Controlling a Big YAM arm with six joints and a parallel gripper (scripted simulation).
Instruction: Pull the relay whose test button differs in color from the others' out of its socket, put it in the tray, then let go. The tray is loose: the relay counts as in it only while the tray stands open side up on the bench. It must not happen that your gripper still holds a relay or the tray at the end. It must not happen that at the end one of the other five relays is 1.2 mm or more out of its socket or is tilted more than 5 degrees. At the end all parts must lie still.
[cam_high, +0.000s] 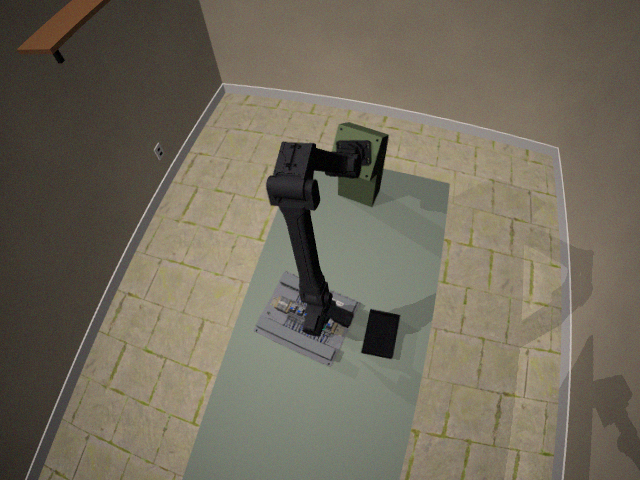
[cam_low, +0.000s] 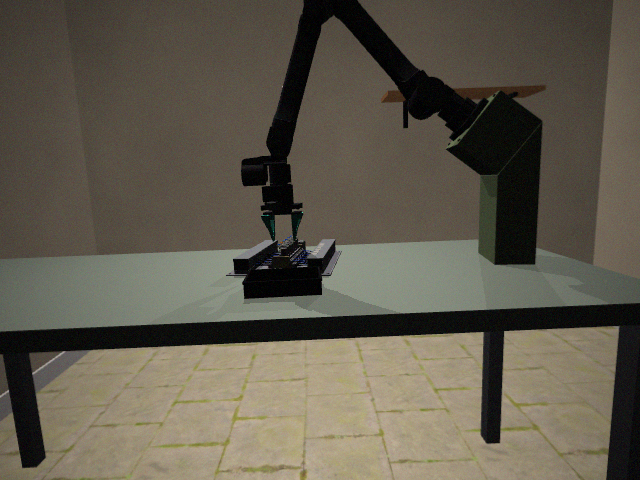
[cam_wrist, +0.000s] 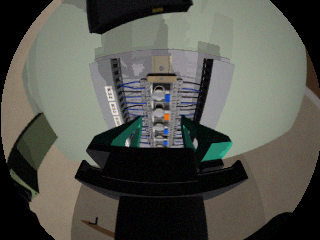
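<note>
A grey relay panel lies on the green bench, with a row of relays down its middle. Most test buttons are blue; one relay has an orange button. My gripper hangs straight above the row, its teal fingers open on either side of the relays and nothing between them. In the side view the gripper has its fingertips just above the relay tops.
The green robot pedestal stands at the far end of the bench. Black rails flank the relay row on the panel. The tray sits in front of the panel in the side view.
</note>
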